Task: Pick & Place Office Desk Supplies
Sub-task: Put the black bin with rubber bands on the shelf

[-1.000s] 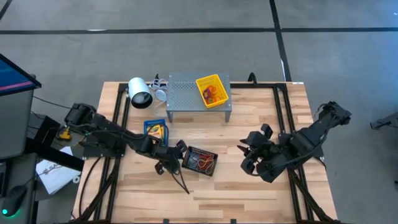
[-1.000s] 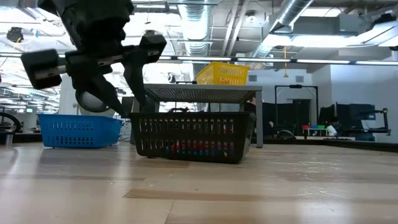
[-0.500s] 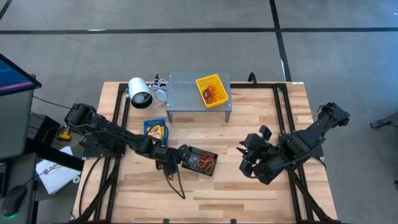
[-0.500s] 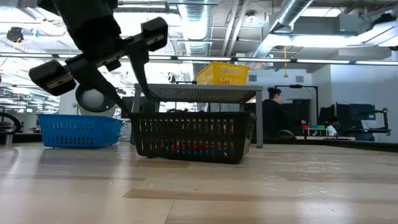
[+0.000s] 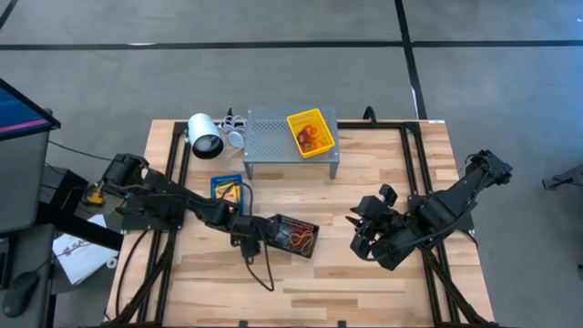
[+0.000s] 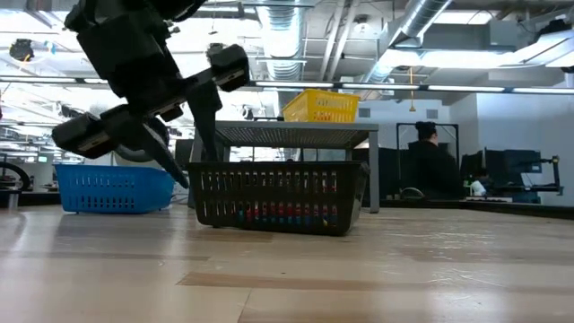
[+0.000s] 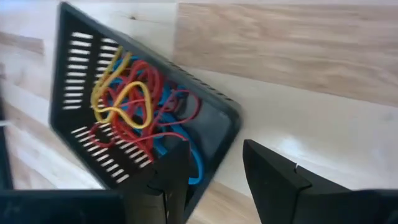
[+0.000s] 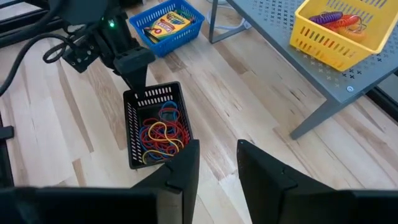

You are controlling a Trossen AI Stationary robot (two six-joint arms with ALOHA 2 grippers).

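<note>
A black slotted bin (image 5: 293,235) stands on the table's middle, holding a tangle of red, yellow and blue rubber bands (image 7: 134,102). My left gripper (image 7: 214,149) is open at the bin's left end, slanting down, one finger over the inside and one outside near a corner (image 7: 233,118). A crayon box (image 8: 168,22) lies in a blue bin (image 5: 228,189). More bands lie in a yellow bin (image 5: 310,132) on the grey shelf (image 5: 273,137). My right gripper (image 8: 217,158) hangs open and empty, high above the table's right half. My left gripper has one finger (image 7: 165,177) over the black bin's inside and the other finger (image 7: 273,180) outside its end wall, coming down at a slant from the table's left. Whether either finger touches the wall I cannot tell.
A white cylinder (image 5: 205,135) and cables lie left of the shelf at the far edge. Bare wood shows along the near edge and between the black bin and my right arm. In the low view a person stands in the room far behind the table.
My left gripper has rolled about its own axis and sunk a little over the black bin's left end, its fingers staying apart. The bin has not moved. The person in the background has walked toward the right.
</note>
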